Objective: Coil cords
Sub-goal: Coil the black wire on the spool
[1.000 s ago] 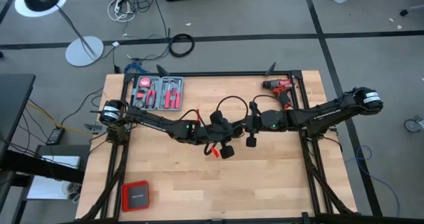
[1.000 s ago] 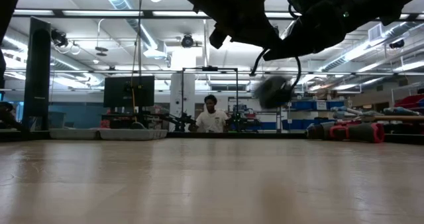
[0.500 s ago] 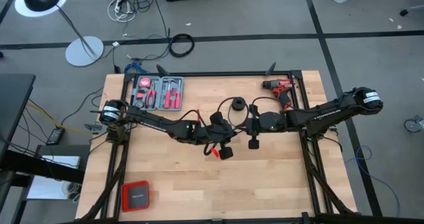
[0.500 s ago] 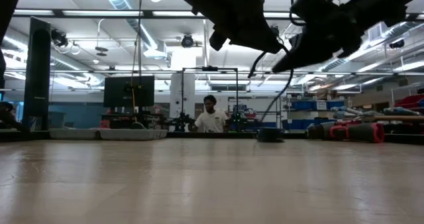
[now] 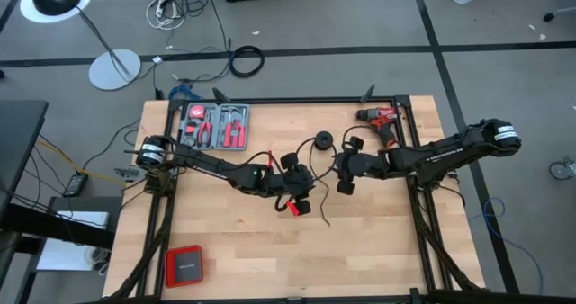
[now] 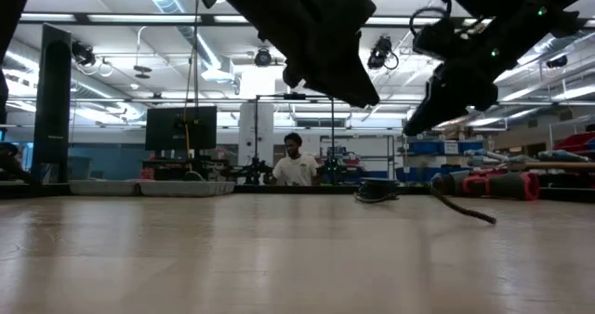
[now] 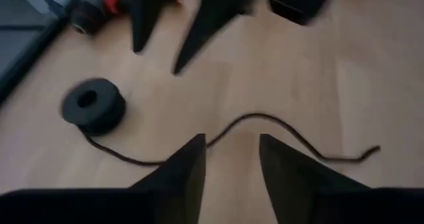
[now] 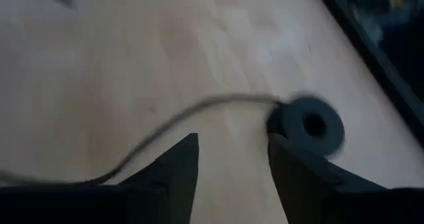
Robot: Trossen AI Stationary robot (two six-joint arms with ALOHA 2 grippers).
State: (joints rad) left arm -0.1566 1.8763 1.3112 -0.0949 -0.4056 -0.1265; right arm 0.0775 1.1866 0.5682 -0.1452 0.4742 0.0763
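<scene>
Thin black cord (image 7: 265, 123) lying loose and wavy on the wooden table (image 5: 378, 250), near the middle. Long way of the cord running from a round black disc end (image 5: 324, 141), on the far side, down toward the near side, with a bare tail (image 5: 320, 218) pointing at the front edge. Not coiled.

Left gripper (image 7: 230, 159) up above the cord's middle, fingers apart, holding nothing. Right gripper (image 8: 230, 159) up above the table close to the disc end, fingers apart too, nothing between them.

Open tool case (image 5: 214, 125) at the far left corner, with red-handled tools inside. Red drill (image 5: 381, 120) at the far right. Small red box (image 5: 184, 265) at the near left corner, open.
</scene>
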